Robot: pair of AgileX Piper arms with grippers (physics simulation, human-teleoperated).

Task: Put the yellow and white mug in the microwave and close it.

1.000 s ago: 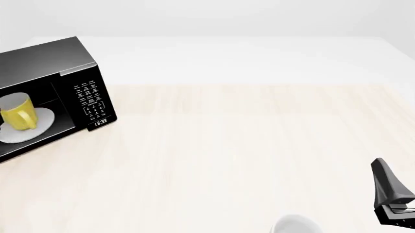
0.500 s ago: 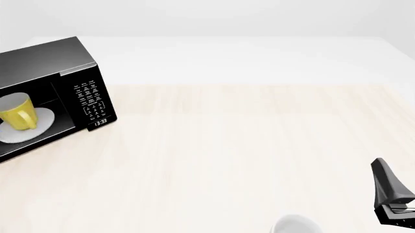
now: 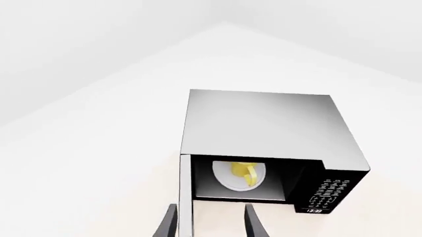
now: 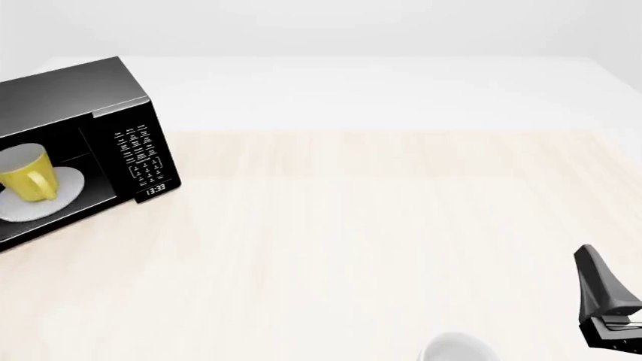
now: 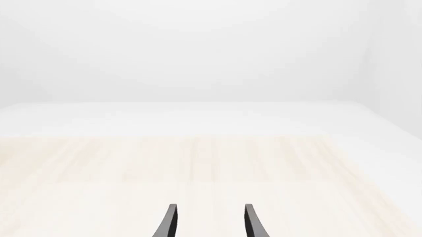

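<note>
— Left gripper (image 3: 209, 224) first: its two dark fingers stand spread with nothing between them, above and in front of the microwave (image 3: 264, 133), looking down on its roof. The door's thin edge (image 3: 185, 195) runs between those fingers in the wrist picture, though I cannot tell whether either one touches it.

— And the yellow and white mug (image 4: 27, 173)?

— Already inside the microwave, upright on the white turntable plate (image 4: 45, 197), handle (image 4: 40, 183) turned toward the open front. So the placing part looks done; what remains is shutting the door.

— How would that door handle?

— My guess: a rigid glass-and-frame panel on a hinge, light to swing and smooth on its face. It wants a push more than a pinch. I'd press a finger flat against its outer face, near the free edge farthest from the hinge, where the leverage is best. Pressing on the thin edge risks slipping off.

— Any worry for the mug?

— It reads as a stiff, small, light thing; a sharp slam could jolt it on the plate, so a steady sweep seems wiser.

— Right gripper (image 5: 209, 222)?

— Fingers parted too, holding nothing, well away from the microwave at the table's (image 4: 381, 226) near right corner, just beside a white rounded object (image 4: 459, 349).
</note>
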